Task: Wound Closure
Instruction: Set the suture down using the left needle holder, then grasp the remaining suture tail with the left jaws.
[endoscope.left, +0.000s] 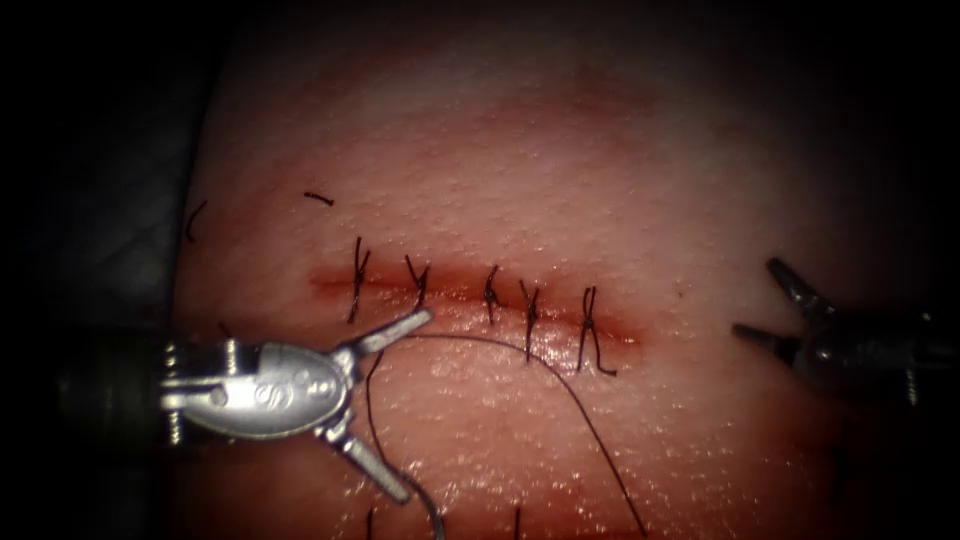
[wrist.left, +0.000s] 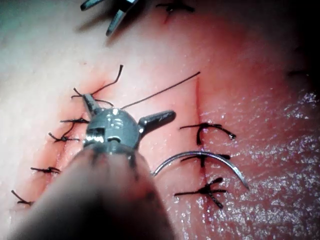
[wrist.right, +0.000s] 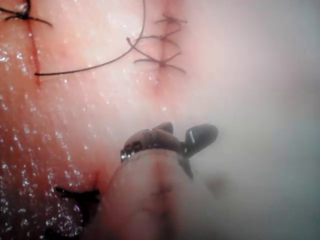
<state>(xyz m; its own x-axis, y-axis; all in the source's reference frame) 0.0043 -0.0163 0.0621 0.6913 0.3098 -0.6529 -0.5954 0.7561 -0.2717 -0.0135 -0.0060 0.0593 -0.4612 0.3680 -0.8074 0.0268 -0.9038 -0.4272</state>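
**Well along: five stitches down, needle lying loose on the tissue**

Now, look at the pale pink slab of pork-belly tissue (endoscope.left: 560, 150) and its red horizontal cut (endoscope.left: 470, 295): five knotted black stitches (endoscope.left: 528, 310) sit across the cut in a row, with short trimmed tails standing up from them. By my reading the closure is far along, because the cut's edges look drawn together wherever a stitch crosses. Whether another stitch is wanted at either end of the cut, I cannot tell.

Just below the cut's left half sits the silver left tool (endoscope.left: 395, 400), jaws spread wide and clamped on nothing, the upper jaw tip reaching up almost to the cut. A long dark thread (endoscope.left: 560, 385) arcs from beside that upper jaw and runs down and away from the cut. From the left wrist camera the curved steel needle (wrist.left: 205, 157) lies free on the wet tissue beside the tool, held by neither arm and, as far as I can see, not in the tissue.

Well off the cut's right end, the dark right tool (endoscope.left: 775, 305) hovers with jaws apart, holding nothing.

Stray cut ends of black thread (endoscope.left: 319, 199) lie above the cut's left end.
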